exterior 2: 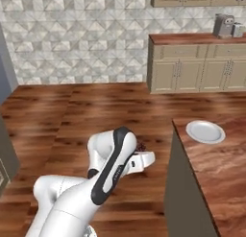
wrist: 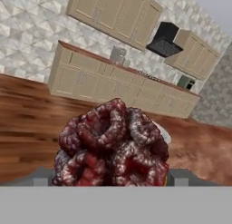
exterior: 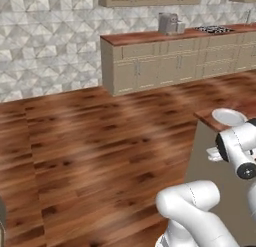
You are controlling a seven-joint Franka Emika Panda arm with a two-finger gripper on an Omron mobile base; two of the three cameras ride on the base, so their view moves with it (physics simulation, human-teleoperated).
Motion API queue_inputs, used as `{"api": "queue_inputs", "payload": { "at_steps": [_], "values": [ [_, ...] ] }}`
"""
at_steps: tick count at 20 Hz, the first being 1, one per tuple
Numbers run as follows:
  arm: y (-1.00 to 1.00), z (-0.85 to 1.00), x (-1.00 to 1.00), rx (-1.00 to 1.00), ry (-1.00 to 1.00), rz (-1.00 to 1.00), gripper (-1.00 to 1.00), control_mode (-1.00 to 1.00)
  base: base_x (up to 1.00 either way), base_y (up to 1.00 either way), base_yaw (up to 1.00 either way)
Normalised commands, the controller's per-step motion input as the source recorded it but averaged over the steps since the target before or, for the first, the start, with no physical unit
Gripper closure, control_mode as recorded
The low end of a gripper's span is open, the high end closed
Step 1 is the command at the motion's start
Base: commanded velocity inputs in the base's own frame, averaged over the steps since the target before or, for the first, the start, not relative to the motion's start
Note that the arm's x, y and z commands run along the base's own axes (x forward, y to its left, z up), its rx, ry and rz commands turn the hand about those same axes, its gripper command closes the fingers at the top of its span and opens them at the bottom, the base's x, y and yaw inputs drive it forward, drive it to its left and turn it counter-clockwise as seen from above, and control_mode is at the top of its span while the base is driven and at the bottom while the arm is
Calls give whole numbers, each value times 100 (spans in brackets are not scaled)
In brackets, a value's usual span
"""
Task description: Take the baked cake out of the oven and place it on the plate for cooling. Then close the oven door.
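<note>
2 dark fingertips (wrist: 180, 177) are flanking the baked cake (wrist: 112, 146) in the hand view, spread wide and gripping it, as far as the close view lets me judge. A reddish speck of it is peeking out beside the gripper (exterior 2: 140, 148) in the right base view. The plate (exterior 2: 205, 132) is sitting on the wooden counter (exterior 2: 221, 173) at 3 o'clock of the gripper, well apart.
</note>
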Motion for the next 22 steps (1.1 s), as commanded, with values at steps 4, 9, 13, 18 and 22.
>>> {"api": "queue_inputs", "payload": {
  "at_steps": [4,9,13,18,22],
  "values": [
    [0,0,0,0,0,0,100,100,68,-6,-18],
    [0,0,0,0,0,0,100,100,43,-16,-23],
    [0,0,0,0,0,0,100,100,22,-17,-36],
    [0,0,0,0,0,0,100,100,14,-34,-29],
    [0,0,0,0,0,0,100,100,17,-22,-9]
  ]
}}
